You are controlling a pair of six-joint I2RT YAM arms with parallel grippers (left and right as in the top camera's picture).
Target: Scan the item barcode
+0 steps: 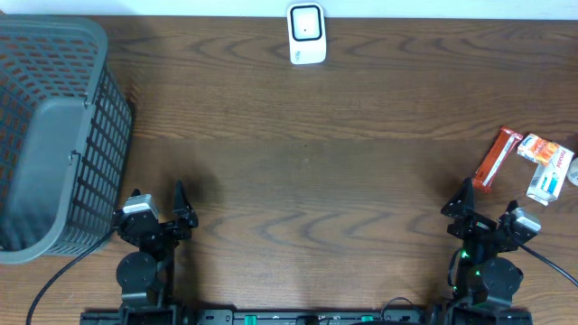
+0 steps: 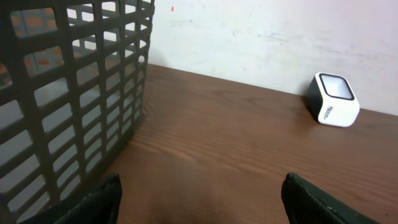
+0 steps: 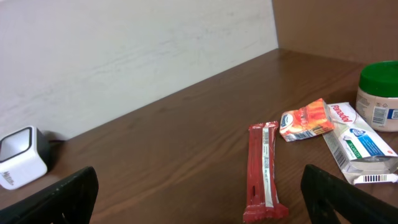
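A white barcode scanner (image 1: 306, 34) with a dark-framed window stands at the table's far edge, also in the left wrist view (image 2: 334, 99) and the right wrist view (image 3: 18, 158). At the right lie a red snack bar (image 1: 498, 158) (image 3: 263, 171), an orange packet (image 1: 539, 147) (image 3: 308, 120) and a white-blue box (image 1: 551, 176) (image 3: 357, 146) with a barcode on its near end. My left gripper (image 1: 158, 197) (image 2: 199, 202) is open near the front left, holding nothing. My right gripper (image 1: 488, 206) (image 3: 199, 199) is open at the front right, short of the red bar.
A large grey mesh basket (image 1: 54, 135) (image 2: 68, 93) fills the left side, close to my left gripper. A jar with a green lid (image 3: 379, 93) stands beside the box at the right edge. Bare wood lies between the arms and the scanner.
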